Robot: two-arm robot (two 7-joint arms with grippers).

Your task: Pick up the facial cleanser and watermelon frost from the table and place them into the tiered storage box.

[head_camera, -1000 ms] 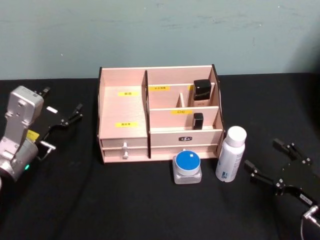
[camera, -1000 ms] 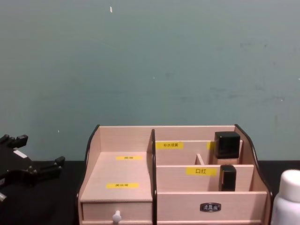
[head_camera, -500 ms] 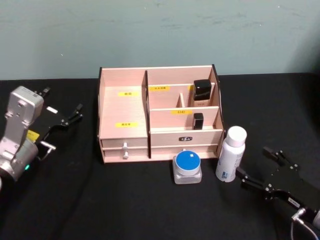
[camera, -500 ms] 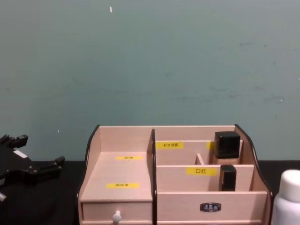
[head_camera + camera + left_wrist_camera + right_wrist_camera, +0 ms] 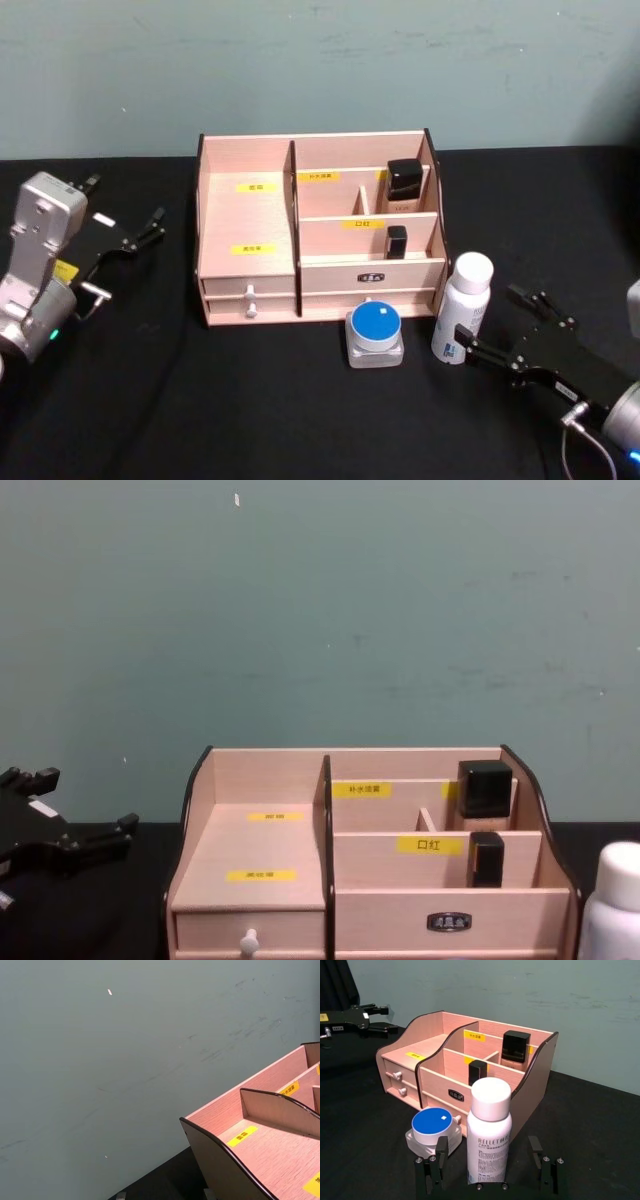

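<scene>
The facial cleanser (image 5: 462,305), a white bottle with a white cap, stands upright on the black table at the right front corner of the tiered storage box (image 5: 250,215). My right gripper (image 5: 492,320) is open just short of it, and in the right wrist view the facial cleanser (image 5: 490,1130) stands just beyond the two fingers of the right gripper (image 5: 488,1147), touching neither. The watermelon frost (image 5: 375,335), a clear jar with a blue lid, sits just left of the bottle, shown as the watermelon frost (image 5: 432,1130) from the wrist. My left gripper (image 5: 122,205) rests open far left.
Two black-capped items (image 5: 404,180) (image 5: 397,240) stand in the box's right compartments (image 5: 485,790). The wide left compartment (image 5: 260,850) holds nothing. Drawers with white knobs (image 5: 249,292) face front. The box's left wall (image 5: 225,1160) is near the left arm. Black table (image 5: 250,400) lies open in front.
My right gripper has moved left across the table toward the white bottle and is now just short of it. The left arm, box, bottle and jar have not moved.
</scene>
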